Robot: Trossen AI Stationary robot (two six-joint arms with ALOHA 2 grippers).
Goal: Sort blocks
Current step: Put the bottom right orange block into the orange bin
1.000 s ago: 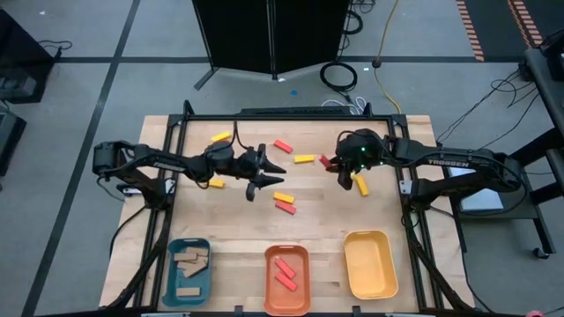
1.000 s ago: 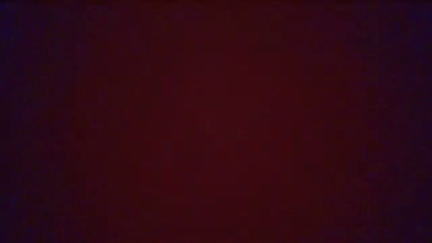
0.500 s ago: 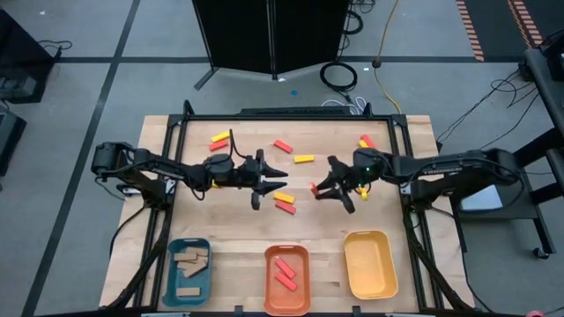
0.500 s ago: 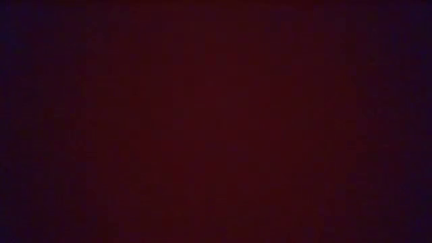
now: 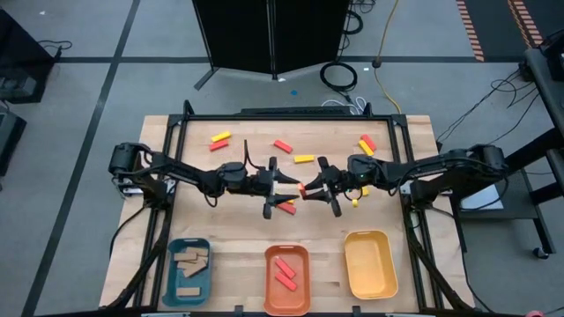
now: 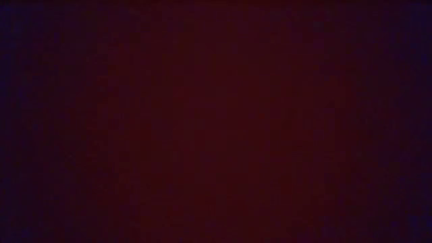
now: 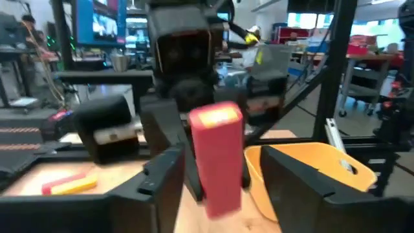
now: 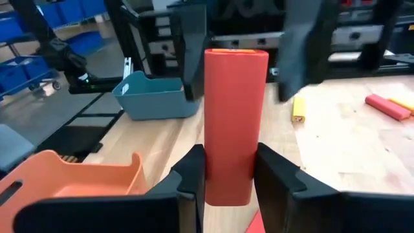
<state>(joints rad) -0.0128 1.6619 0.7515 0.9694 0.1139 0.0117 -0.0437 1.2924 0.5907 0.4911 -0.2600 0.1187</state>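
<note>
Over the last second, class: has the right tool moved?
Yes. The right tool, shut on a red block, has moved toward the table's middle, toward the left hand.

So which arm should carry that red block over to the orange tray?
Probably the left, after a handover. The right hand is shut on the red rectangular wooden block, held upright above the table centre. The left hand faces it with open fingers, holding nothing. The orange rounded plastic tray lies close below both.

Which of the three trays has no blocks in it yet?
The yellow tray, at the right end of the row. The blue tray holds tan blocks and the orange tray holds red blocks; the yellow one shows only bare plastic.
</note>
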